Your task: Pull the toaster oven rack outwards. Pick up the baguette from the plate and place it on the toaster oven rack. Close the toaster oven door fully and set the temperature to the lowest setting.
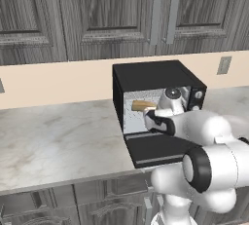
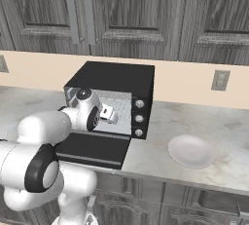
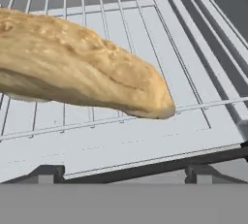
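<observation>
- End effector (image 3: 118, 177), jaws spread and released, stood at the toaster oven (image 1: 146, 75) mouth.
- Baguette (image 3: 72, 70) lay on the toaster oven rack (image 3: 145, 136), inside the cavity; placement judged done.
- Plate (image 2: 191, 151) sat bare on the bench (image 2: 219, 131), to the right.
- Toaster oven door (image 2: 92, 150) hung open; closing and temperature setting remained.

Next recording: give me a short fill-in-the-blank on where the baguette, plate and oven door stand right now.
1. The baguette lies on the toaster oven ____.
2. The toaster oven door is folded down, so the oven is ____.
3. The plate on the counter is ____ of food.
4. The plate sits on the same side of the toaster oven as its three ____.

Missing words: rack; open; empty; knobs
</observation>
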Available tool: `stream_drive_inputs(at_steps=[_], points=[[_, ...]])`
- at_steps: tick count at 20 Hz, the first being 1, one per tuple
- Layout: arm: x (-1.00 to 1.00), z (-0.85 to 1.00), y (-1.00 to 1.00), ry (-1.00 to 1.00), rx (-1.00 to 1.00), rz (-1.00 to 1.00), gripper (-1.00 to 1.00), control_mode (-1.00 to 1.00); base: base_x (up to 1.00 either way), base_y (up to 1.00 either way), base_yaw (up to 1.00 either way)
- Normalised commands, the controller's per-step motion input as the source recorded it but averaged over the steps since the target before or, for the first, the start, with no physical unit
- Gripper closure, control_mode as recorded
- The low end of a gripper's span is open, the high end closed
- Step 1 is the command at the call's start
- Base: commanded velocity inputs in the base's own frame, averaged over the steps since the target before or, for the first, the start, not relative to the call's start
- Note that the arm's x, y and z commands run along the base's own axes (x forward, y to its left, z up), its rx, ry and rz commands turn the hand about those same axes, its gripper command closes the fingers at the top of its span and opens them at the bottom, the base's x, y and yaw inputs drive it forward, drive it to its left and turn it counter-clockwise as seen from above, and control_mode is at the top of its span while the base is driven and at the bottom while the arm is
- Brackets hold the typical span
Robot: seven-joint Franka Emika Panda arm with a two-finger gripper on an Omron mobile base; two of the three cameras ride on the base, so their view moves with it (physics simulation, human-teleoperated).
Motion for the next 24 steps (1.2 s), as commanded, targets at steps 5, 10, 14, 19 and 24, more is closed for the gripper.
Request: stream_drive_inputs(at_steps=[5,10,14,19,24], points=[[-0.6,0.59,-0.01,-0.1,0.01,-0.04,-1.0,-1.0,0.0,0.0,0.0],[-0.54,0.66,-0.14,0.01,0.03,-0.07,-1.0,-1.0,0.0,0.0,0.0],[-0.16,0.81,-0.34,0.13,0.08,-0.11,-1.0,-1.0,0.0,0.0,0.0],[-0.19,0.62,-0.47,0.11,0.15,-0.09,-1.0,-1.0,0.0,0.0,0.0],[-0.21,0.33,-0.48,0.01,0.24,-0.03,-1.0,-1.0,0.0,0.0,0.0]])
